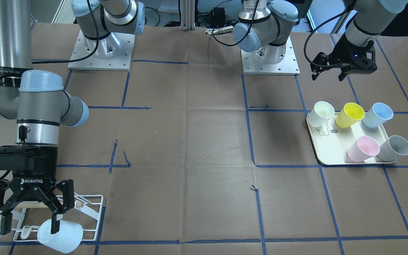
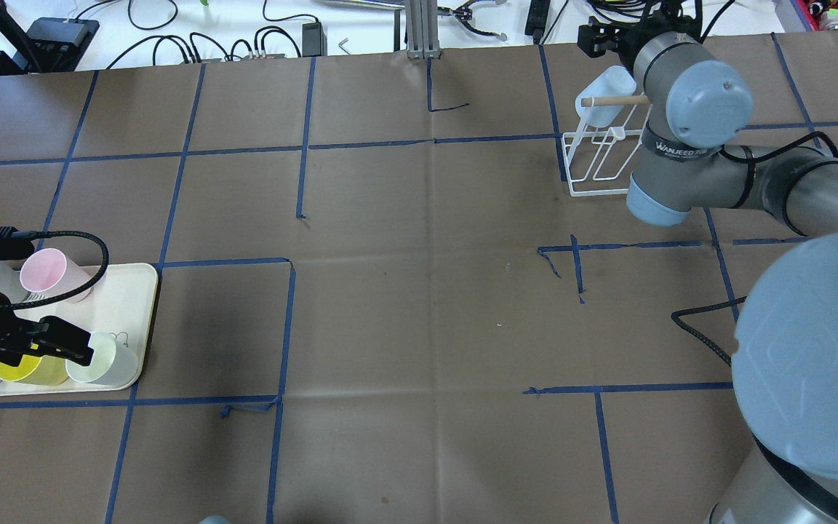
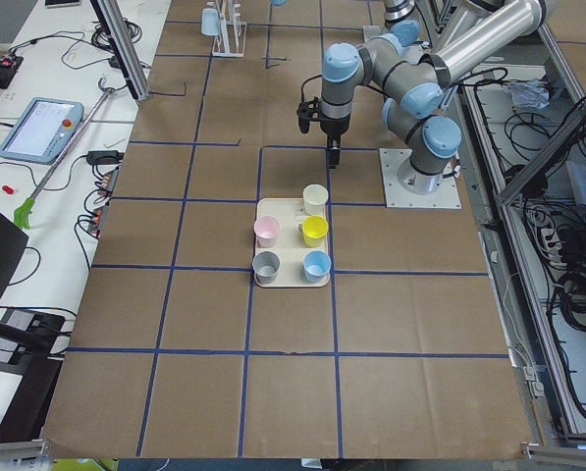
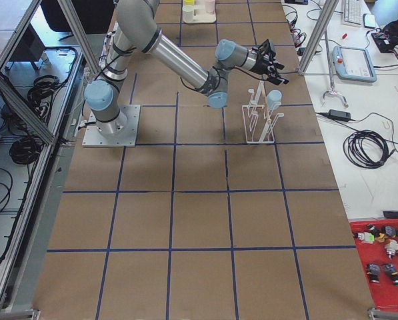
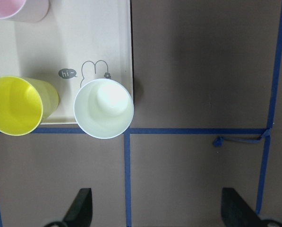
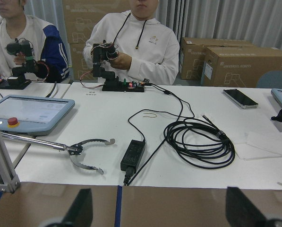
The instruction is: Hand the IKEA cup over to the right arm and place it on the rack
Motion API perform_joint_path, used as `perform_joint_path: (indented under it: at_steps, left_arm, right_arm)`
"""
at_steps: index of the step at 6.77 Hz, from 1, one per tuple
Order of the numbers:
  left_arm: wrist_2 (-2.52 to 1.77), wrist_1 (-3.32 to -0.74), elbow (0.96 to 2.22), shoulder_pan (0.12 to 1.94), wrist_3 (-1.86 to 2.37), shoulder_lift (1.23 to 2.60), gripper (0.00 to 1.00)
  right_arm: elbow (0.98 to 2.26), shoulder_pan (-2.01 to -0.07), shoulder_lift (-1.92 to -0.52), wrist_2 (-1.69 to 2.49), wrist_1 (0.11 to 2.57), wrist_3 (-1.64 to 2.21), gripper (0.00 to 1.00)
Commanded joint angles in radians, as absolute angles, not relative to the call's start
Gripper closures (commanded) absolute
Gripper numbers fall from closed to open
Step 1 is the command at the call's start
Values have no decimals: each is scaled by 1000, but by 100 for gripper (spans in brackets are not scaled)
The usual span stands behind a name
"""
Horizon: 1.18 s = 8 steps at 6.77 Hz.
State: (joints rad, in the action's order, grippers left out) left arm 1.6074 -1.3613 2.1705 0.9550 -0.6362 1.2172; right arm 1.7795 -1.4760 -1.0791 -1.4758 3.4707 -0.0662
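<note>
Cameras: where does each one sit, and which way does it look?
Front-facing: across the table, facing the robot; left gripper by the tray, right gripper at the rack.
Overhead: behind the robot, looking down; right arm looms.
Exterior left: table's left end; left arm near.
Exterior right: table's right end; right arm near.
Left wrist: looks down on a white cup; own fingertips.
Right wrist: looks outward at people at a desk; own fingertips.
Front-facing and overhead share the rack's pale cup.

The rack (image 1: 87, 214) stands at the robot's right end of the table (image 1: 190, 141), one cup (image 1: 60, 235) on it. The tray (image 1: 331, 152), holding five cups (image 1: 363, 148), lies at the left end.
</note>
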Motion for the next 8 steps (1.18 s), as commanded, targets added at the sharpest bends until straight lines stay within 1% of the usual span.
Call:
perform_joint_path:
  at_steps: [1,2,3,4,5,6,8]
  left_arm:
    - [1602,-1258,2209,951,-644,1285,5]
    - [1600,-1170,2262,951,-644,1307,5]
    - [1598,-1079,2325,951,-643,1321,5]
    - [1598,-1021,2356,951,-643,1348,5]
    - [1598,-985,2358,951,-644,1385,5]
    - [1598,-968,2359,953,-643,1402,5]
    - [1595,-966,2359,953,-643,1422,6]
  right_arm:
    - [1789,-1540,-1172,-1476,3465,112,0]
    - [1808,-1593,-1216,-1476,3453,338,0]
    - [1868,-1621,-1276,-1476,3453,506,0]
    - [1946,-1637,-1331,-1471,3456,628,0]
    - [2001,-1655,-1383,-1471,3456,747,0]
    - [2012,-1684,-1412,-1433,3458,922,0]
    - [2066,-1761,-1431,-1382,3471,1253,0]
